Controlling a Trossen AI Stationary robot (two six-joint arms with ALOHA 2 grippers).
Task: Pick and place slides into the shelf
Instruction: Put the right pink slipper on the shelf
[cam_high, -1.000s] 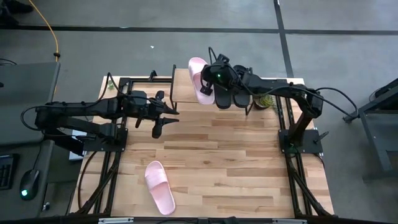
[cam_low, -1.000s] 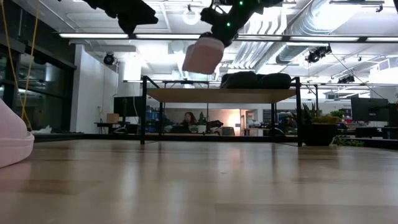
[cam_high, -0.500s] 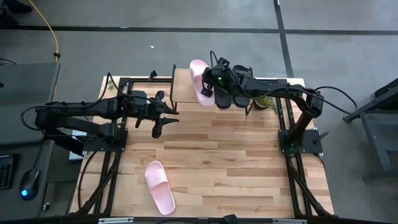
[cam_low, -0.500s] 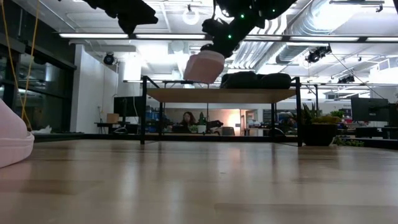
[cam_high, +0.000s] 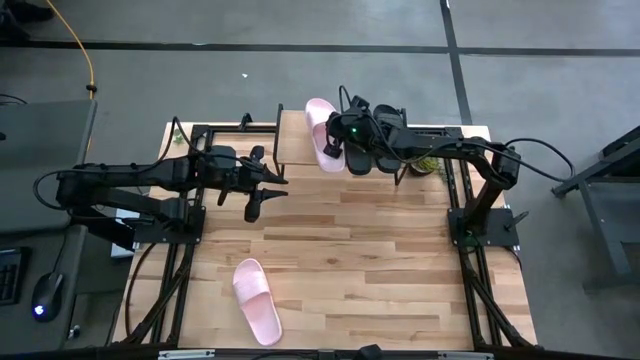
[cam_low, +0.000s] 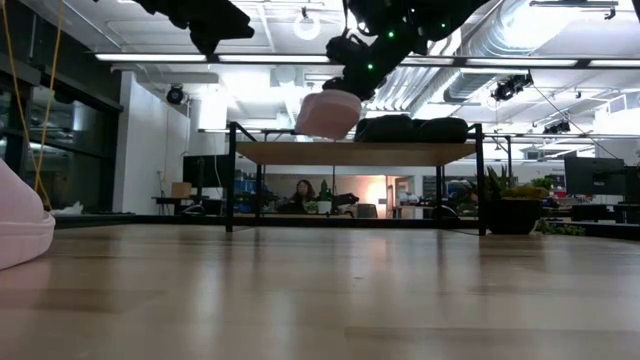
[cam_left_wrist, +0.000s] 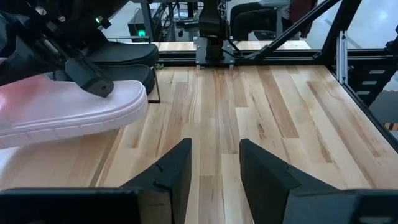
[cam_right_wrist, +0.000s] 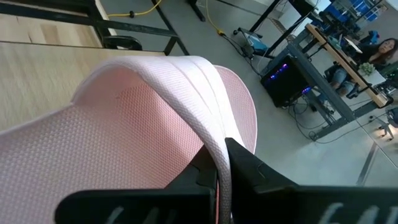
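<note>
Right gripper (cam_high: 338, 143) pinches pink slide (cam_high: 322, 133) by its strap, just above the shelf (cam_low: 355, 152) edge, black pair (cam_high: 372, 152) just beside it. Left gripper (cam_high: 262, 185) idles, fingers spread, over bare table (cam_high: 380, 250); second pink slide (cam_high: 257, 299) lies well apart.

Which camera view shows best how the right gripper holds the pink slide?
The right wrist view: the right gripper pinches the strap of the pink slide close up. The high view shows only the slide beside the black pair over the shelf. The low view shows its end; the left wrist view its side.
</note>
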